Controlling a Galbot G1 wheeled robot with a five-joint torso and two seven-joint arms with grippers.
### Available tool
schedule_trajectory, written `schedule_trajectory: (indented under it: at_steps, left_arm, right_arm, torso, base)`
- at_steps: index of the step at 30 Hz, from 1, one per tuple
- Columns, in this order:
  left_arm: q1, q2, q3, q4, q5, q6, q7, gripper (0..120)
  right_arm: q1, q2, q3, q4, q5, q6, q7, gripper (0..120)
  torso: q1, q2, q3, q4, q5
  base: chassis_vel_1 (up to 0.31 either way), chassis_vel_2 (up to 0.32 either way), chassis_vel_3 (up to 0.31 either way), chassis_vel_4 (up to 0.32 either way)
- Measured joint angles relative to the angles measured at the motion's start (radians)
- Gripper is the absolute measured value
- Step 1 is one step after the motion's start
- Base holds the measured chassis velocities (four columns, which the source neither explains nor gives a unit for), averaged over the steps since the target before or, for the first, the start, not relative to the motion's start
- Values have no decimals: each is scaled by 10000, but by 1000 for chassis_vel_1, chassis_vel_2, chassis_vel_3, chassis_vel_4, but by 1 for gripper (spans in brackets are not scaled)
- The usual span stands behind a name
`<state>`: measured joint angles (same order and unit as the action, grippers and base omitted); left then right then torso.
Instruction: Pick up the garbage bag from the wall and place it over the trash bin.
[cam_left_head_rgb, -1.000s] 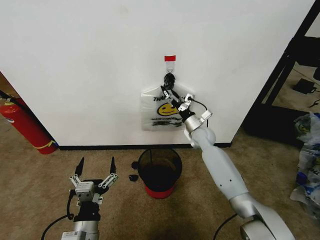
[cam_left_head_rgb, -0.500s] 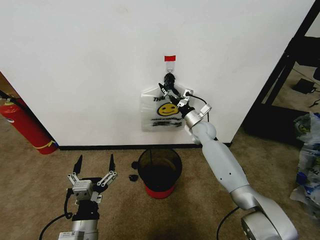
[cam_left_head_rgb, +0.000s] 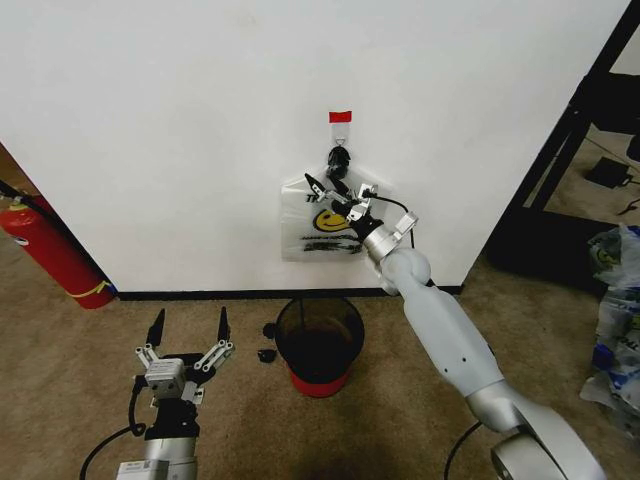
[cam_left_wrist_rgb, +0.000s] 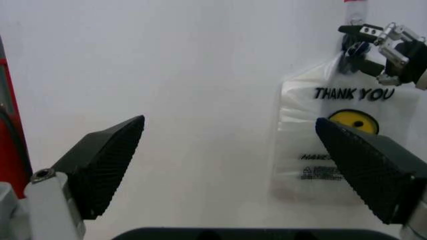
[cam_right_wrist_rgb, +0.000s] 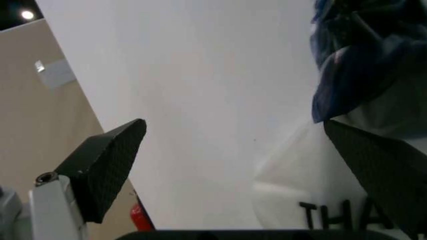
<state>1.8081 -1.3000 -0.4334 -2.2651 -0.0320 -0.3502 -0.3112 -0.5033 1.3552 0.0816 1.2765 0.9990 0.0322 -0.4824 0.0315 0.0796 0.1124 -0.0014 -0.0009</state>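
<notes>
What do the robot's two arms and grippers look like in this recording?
Both arms are smooth silver-grey tubes with small dark dots. The right gripper has a silver body, black fingers and a thin black cable looping beside the wrist. The left gripper has a silver body with two black pointed fingers, their inner faces finely ribbed, and a black cable trailing below.

"THANK YOU" is printed in black capitals across the upper part of the white bag (cam_left_wrist_rgb: 333, 145) hung on the wall (cam_left_wrist_rgb: 200, 75), above a yellow smiley face. Below the smiley, smaller black lines are printed, too small to be read. In the right wrist view, the letters "THA" are seen on the bag (cam_right_wrist_rgb: 313, 200) at the picture's edge. In the head view the print on the bag (cam_left_head_rgb: 318, 225) is partly covered.
</notes>
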Motion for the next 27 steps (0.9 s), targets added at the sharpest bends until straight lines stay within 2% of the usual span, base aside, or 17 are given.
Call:
schedule_trajectory:
  at_steps: [8, 14, 16, 22, 23, 27]
  left_arm:
    - [13, 24, 20, 11, 6, -7, 8, 100]
    - [-148, 169, -58, 3, -210, 33, 18, 100]
    - [-168, 189, -64, 9, -236, 40, 18, 100]
    - [-230, 208, -66, 42, -327, 64, 22, 100]
    - [-230, 208, -66, 42, -327, 64, 22, 100]
    - [-270, 208, -69, 73, -365, 76, 30, 100]
  right_arm:
    - [162, -26, 161, -148, 497, 100, 561, 99]
    - [153, -64, 240, -121, 563, 86, 682, 75]
    - [151, -64, 247, -128, 552, 81, 682, 72]
    - [145, -101, 269, -233, 510, 70, 683, 47]
    - [145, -101, 269, -233, 510, 70, 683, 47]
    - [141, -123, 253, -290, 489, 69, 723, 29]
  torso:
    - [0, 0, 0, -1, 0]
    - [0, 0, 0, -1, 0]
    - [0, 0, 0, -1, 1]
    - [0, 0, 0, -1, 0]
    - [0, 0, 0, -1, 0]
    - [0, 0, 0, -1, 0]
  base:
    - [0, 0, 0, 0]
    - [0, 0, 0, 0]
    - [0, 0, 0, 0]
    - [0, 0, 0, 0]
    - [0, 0, 0, 0]
    - [0, 0, 0, 0]
